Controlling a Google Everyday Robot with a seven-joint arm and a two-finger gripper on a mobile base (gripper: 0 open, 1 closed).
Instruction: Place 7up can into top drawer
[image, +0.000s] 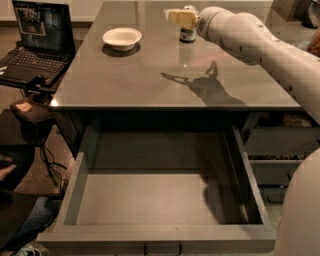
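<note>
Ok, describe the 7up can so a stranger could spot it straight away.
Look at the grey table above the open top drawer, toward its far edge. The 7up can stands right of the white bowl, at the arm's end effector. It is the only small upright cylinder.

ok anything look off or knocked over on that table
Nothing stands out. The 7up can stands upright on the table, with the hand close by its top. The white bowl sits upright, no spills show, and the top drawer is pulled out squarely.
</note>
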